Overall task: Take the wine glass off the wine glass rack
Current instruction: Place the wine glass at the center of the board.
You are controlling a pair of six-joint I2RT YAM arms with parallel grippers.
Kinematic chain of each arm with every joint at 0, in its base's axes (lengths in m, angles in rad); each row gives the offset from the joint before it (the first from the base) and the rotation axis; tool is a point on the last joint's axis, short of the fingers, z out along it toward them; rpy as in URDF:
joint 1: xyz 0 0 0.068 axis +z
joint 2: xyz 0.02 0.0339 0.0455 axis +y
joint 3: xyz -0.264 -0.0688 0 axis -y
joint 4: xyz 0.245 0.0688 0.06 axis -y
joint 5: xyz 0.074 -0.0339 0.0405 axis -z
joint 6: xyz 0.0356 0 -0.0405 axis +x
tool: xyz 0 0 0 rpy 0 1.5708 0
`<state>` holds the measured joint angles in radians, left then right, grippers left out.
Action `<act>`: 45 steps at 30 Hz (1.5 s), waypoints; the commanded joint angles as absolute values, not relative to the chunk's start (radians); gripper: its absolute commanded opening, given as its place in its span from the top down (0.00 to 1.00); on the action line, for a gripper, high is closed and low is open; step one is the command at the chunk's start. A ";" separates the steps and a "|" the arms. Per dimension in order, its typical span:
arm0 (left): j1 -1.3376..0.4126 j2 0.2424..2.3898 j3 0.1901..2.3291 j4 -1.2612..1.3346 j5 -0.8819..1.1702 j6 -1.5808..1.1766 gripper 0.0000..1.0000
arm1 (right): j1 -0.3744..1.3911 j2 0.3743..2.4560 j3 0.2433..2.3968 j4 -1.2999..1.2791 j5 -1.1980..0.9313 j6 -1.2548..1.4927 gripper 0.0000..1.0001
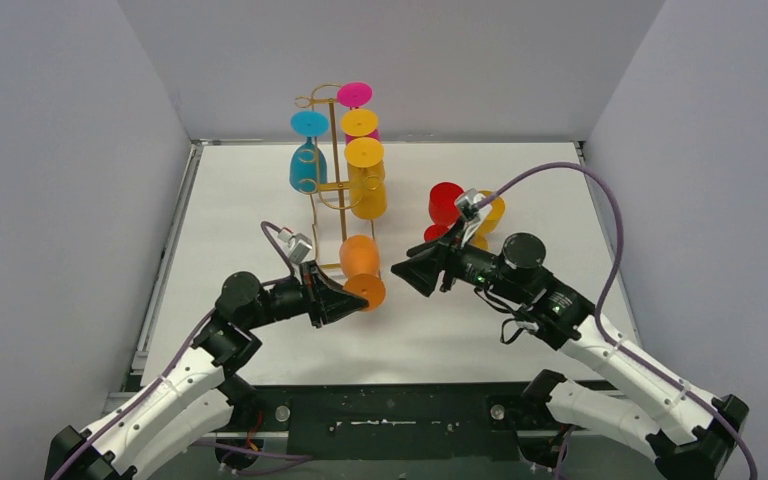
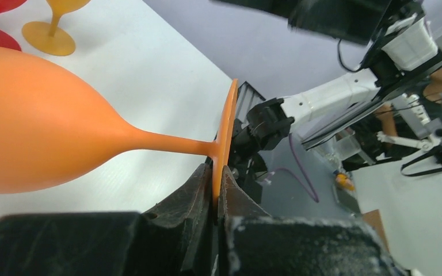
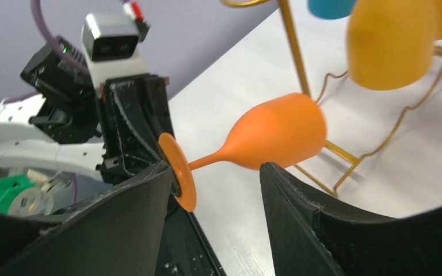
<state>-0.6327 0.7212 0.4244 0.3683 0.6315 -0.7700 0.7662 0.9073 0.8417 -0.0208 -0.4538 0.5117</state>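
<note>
Gripping the orange wine glass [image 1: 359, 256] by the edge of its foot [image 2: 225, 132] in the left claw [image 1: 358, 300], clenched on that thin disc alone. Holding it level above the surface [image 1: 520, 330], bowl [image 2: 34, 121] pointing to 12 o'clock at the wine glass rack [image 1: 334, 150], foot toward 6 o'clock. Bowl rim overlapping the rack's low gold wires in view, height over them and touching or not impossible to tell.

Hovering at 3 o'clock of the foot, the right claw [image 1: 400, 270]: released, jaws apart, grasping nothing.

Judging the step as drawing the glass clear of the rack. Doing it well probably means:

- Pulling straight back toward 6 o'clock along the line of the stem [image 2: 167, 144], with no twisting, given the slim hold of an edge pinch against the bowl's weight.
- Watching the bowl for sagging or for catching on the rack.
- Steering wide of the yellow glasses [image 1: 365, 155] hanging at 12 o'clock and the red glass [image 1: 446, 203] standing at 2 o'clock.
- Possibly bringing the right claw onto the stem for support before turning the glass upright.
</note>
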 commanded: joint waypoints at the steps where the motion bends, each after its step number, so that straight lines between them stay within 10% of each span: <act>1: -0.645 0.645 0.395 0.329 0.623 -0.598 1.00 | 0.752 0.822 0.851 -0.075 -0.201 0.472 0.41; 9: -0.652 0.544 0.310 0.465 0.754 -0.523 1.00 | 0.572 0.861 0.872 -0.190 -0.256 0.478 0.39; 17: -0.690 0.642 0.278 0.797 0.991 -0.485 1.00 | 0.368 0.908 0.757 0.159 -0.826 0.696 0.30; 33: -0.819 0.726 0.243 0.988 1.051 -0.452 1.00 | 0.419 0.989 0.684 0.541 -1.171 0.947 0.28; 45: -0.827 0.641 0.259 0.812 1.087 -0.389 1.00 | 0.587 1.001 0.769 0.269 -1.172 0.711 0.34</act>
